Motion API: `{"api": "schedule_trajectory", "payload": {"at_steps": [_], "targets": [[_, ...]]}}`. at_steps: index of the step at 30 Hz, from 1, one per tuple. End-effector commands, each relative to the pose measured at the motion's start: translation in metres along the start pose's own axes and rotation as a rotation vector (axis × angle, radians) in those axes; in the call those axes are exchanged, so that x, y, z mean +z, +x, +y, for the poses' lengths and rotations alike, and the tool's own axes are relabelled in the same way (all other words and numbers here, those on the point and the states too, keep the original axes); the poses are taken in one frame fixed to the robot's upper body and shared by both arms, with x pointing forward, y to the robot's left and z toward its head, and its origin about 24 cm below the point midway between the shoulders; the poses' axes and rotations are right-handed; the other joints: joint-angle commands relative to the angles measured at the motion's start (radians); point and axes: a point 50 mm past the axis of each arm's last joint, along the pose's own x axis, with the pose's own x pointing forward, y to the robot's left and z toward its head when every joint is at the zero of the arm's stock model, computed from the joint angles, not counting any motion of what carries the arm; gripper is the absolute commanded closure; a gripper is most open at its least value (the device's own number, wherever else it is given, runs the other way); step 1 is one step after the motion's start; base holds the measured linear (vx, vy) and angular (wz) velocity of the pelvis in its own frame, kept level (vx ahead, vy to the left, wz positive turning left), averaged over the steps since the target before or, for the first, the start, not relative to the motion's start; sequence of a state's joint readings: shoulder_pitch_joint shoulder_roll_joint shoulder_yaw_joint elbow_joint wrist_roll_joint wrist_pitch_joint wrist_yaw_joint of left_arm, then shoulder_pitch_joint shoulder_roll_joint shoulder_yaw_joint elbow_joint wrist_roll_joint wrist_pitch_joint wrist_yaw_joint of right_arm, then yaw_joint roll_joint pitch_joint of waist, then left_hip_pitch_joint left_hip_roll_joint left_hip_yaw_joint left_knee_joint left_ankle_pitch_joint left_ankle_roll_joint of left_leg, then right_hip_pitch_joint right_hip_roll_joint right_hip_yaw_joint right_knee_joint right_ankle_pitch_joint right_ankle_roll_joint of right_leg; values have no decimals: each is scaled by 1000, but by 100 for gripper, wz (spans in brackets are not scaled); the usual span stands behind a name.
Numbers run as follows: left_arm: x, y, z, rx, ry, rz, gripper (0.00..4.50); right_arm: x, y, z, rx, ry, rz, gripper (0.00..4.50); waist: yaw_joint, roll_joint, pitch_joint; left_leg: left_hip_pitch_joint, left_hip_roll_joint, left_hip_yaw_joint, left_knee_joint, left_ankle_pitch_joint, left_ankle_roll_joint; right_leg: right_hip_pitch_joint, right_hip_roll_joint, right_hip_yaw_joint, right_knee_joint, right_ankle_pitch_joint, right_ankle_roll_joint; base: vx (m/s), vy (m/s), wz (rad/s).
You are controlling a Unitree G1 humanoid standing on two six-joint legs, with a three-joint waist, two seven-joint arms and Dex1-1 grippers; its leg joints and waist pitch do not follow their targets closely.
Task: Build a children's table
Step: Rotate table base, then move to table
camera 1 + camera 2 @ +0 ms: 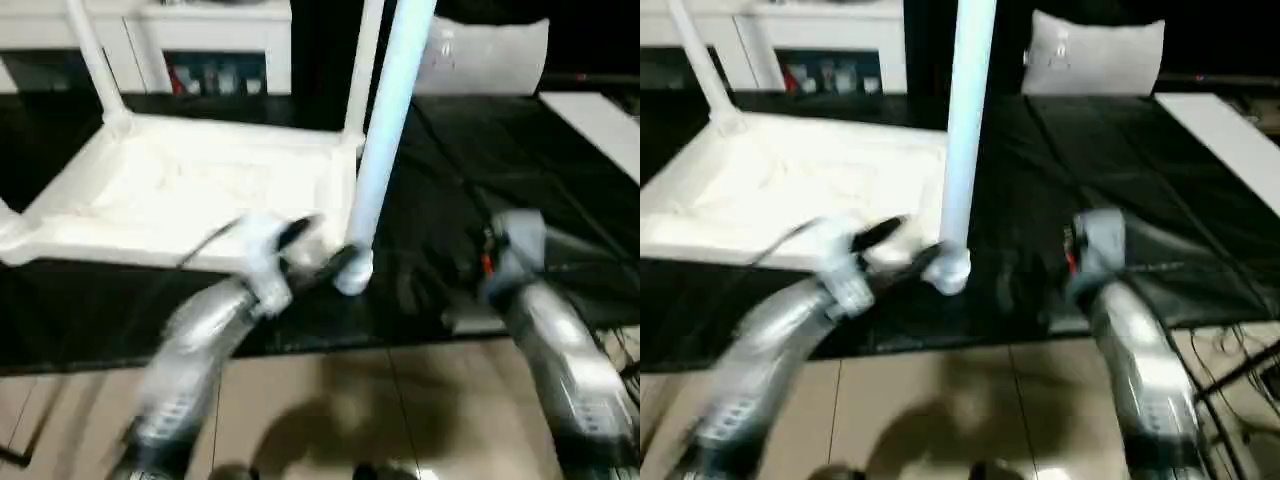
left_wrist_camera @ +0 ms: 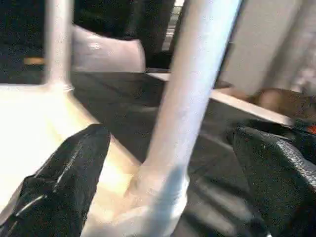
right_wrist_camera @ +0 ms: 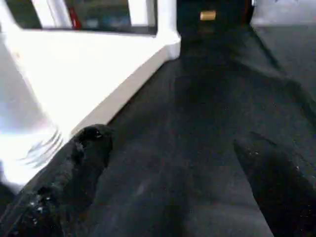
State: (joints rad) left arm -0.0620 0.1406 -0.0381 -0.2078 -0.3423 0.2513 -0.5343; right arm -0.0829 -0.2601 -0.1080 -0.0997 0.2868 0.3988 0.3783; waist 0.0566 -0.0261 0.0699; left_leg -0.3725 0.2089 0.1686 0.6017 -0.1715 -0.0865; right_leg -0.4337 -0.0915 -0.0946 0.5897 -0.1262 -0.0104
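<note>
White plastic leg (image 1: 385, 130), light and stiff but slippery, stands near the desk's (image 1: 1120, 150) front edge; my left tool (image 2: 163, 182) straddles its base, unclenched.

One white tabletop (image 1: 190, 190); white legs (image 1: 385, 140) upright at its corners; two grippers (image 1: 320, 255).

Blurred arms, cropped leg

You lose the upright leg (image 1: 385, 140) at the picture's top edge; motion blur smears your left gripper (image 1: 325, 262), so its grip there is unclear.
</note>
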Motion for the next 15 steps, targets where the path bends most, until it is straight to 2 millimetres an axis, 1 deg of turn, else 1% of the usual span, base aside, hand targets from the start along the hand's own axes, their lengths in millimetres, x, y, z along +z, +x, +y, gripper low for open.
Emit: {"api": "schedule_trajectory", "payload": {"at_steps": [1,2,3,4,5,6,7,8,9,10,11,12,13,14,15], "targets": [[12,-11,4,124,39,-42,8,10,-7,9,-10,-24,-29,0,-11,-10,-60,9,-4,2,-62,-399,14,39,-20,7,-128,-713,61,0,0,0],[12,-15,6,166,46,-41,8,9,-9,10,-25,-18,-30,0,-15,-9,-57,11,-8,2,-58,-410,13,34,-18,0,-140,-743,80,0,0,0],[11,-20,10,227,55,-37,8,8,-11,12,-49,-7,-28,0,-23,-14,-53,13,-11,2,-56,-425,13,32,-14,-12,-150,-768,98,0,0,0],[9,-26,14,295,46,-32,8,6,-13,15,-85,1,-17,0,-39,-2,-47,23,-12,-4,-50,-466,11,34,-7,-48,-185,-799,133,0,0,0],[9,-27,14,301,44,-31,8,6,-13,15,-89,2,-15,0,-48,9,-42,34,-3,-12,-57,-505,13,39,-5,-65,-196,-788,129,0,0,0],[7,-30,16,337,35,-15,8,5,-14,17,-96,2,-12,0,-59,30,-33,11,44,-38,-108,-637,17,92,0,-85,-155,-687,109,0,0,0],[3,-34,18,373,32,21,8,6,-14,23,-82,7,-12,0,-16,43,-13,-85,102,-39,-209,-845,-15,162,-7,-30,108,-327,-6,-70,24,-6],[2,-34,18,376,33,30,8,6,-14,25,-73,9,-15,0,16,32,-25,-55,91,-12,-204,-862,-2,133,5,-17,103,-250,-16,-53,-52,6],[2,-35,18,379,35,31,8,6,-14,26,-71,9,-15,0,16,28,-27,-30,92,3,-207,-848,11,119,4,30,137,-304,-6,-53,-52,6],[-1,-35,19,410,46,50,8,6,-13,31,-44,6,-13,0,-3,-24,-12,87,-24,-5,49,-540,-59,-36,-104,55,-148,-1151,95,35,-54,-3],[-3,-35,20,427,49,67,8,6,-13,33,-27,-1,-10,0,-5,-38,-23,71,-29,-15,91,-389,-48,-29,-129,72,-158,-1238,101,13,-1,-22],[-4,-35,21,441,60,87,8,6,-13,35,-17,2,-15,0,9,-26,-35,27,-15,-37,42,-269,-45,35,-129,72,-130,-1144,68,13,-1,-22],[-4,-34,22,444,68,93,8,6,-13,35,-15,7,-16,0,11,-22,-32,26,-9,-39,7,-304,-58,38,-100,54,-119,-1060,58,0,0,0],[-3,-32,21,443,84,102,8,5,-12,36,-17,26,-15,0,6,-6,-36,9,-3,-43,-44,-402,-80,62,-51,28,-93,-869,50,0,0,0],[-3,-31,21,445,90,108,8,5,-12,36,-21,29,-15,0,9,5,-43,16,4,-47,-56,-445,-83,66,-44,27,-85,-782,39,0,0,0]]}}
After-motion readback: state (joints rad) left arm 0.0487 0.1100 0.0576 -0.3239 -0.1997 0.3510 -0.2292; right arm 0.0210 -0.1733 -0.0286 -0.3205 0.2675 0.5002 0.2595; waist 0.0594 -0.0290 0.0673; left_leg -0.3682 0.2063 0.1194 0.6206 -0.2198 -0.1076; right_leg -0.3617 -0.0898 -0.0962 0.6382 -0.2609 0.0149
